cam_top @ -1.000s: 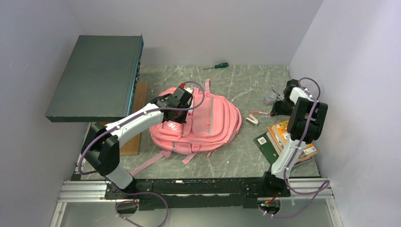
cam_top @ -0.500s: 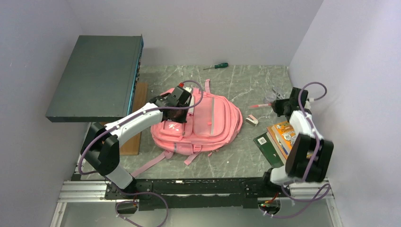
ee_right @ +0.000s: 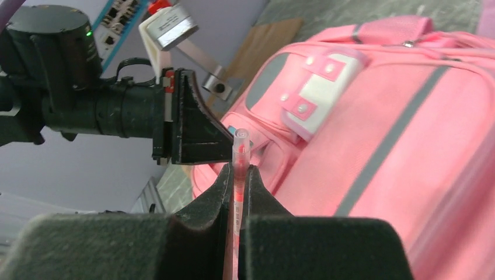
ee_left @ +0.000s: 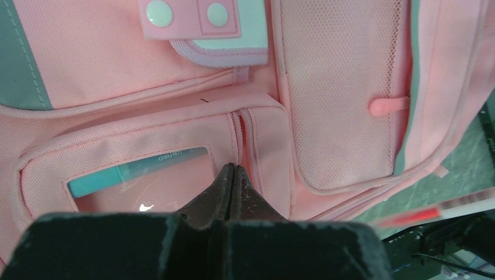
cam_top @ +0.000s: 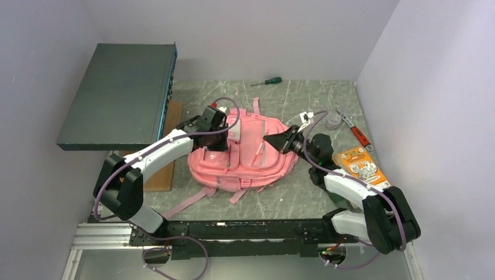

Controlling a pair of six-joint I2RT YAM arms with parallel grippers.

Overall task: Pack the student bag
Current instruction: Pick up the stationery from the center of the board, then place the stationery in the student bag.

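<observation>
Pen-loading step: R hand (ee_right: pixel 236 178) pinches pen (ee_right: pixel 240 153) over bag (cam_top: pixel 257 153), L hand (ee_left: pixel 232 175) pressed together at pocket zip (ee_left: pixel 240 131); next prob. needs pocket widened, pen slid in.

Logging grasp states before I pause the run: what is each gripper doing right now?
Left gripper: jaws closed at the pocket zip of the student bag.
Right gripper: closed on a pink pen.

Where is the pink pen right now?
The pen is pinched in the right gripper, held just above the front of the pink backpack, over its right side in the top view.
</observation>
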